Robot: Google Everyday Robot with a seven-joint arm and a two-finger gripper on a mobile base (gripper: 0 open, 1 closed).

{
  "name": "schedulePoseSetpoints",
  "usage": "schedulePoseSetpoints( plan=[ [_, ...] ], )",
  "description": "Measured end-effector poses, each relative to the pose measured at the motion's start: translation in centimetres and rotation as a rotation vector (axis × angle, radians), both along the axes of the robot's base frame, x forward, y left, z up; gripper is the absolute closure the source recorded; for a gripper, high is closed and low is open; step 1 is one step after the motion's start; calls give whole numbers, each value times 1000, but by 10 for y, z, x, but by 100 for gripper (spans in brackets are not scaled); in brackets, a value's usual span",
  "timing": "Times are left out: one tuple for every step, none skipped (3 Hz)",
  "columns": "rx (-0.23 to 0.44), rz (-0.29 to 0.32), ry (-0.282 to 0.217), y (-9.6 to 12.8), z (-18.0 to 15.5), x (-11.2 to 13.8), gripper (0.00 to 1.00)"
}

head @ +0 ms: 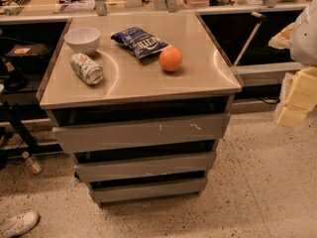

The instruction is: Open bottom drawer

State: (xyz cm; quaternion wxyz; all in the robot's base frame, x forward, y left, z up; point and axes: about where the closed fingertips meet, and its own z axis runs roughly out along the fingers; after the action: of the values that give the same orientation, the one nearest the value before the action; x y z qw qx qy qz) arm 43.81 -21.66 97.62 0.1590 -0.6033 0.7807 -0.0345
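Note:
A grey metal cabinet with three stacked drawers stands in the middle of the camera view. The bottom drawer [148,190] is the lowest and shortest front, plain and handleless, and it sits pushed in under the middle drawer [146,166]. The top drawer [141,132] has white scratches. My gripper [293,103], cream-coloured, hangs at the right edge of the view. It is well to the right of the cabinet, higher than the cabinet top, and touches nothing.
On the cabinet top [198,78] are a white bowl [82,38], a can lying on its side [86,68], a blue chip bag [140,42] and an orange [170,59]. A shoe [19,223] and a bottle [32,163] lie on the floor at left.

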Motion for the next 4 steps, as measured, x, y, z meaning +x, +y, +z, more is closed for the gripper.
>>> schedulePoseSetpoints(
  plan=[
    [0, 0, 0, 0, 0, 0, 0],
    [17, 2, 32, 10, -28, -13, 0],
    [114, 5, 68, 42, -82, -37, 0],
    [174, 23, 164, 74, -158, -59, 0]
  ],
)
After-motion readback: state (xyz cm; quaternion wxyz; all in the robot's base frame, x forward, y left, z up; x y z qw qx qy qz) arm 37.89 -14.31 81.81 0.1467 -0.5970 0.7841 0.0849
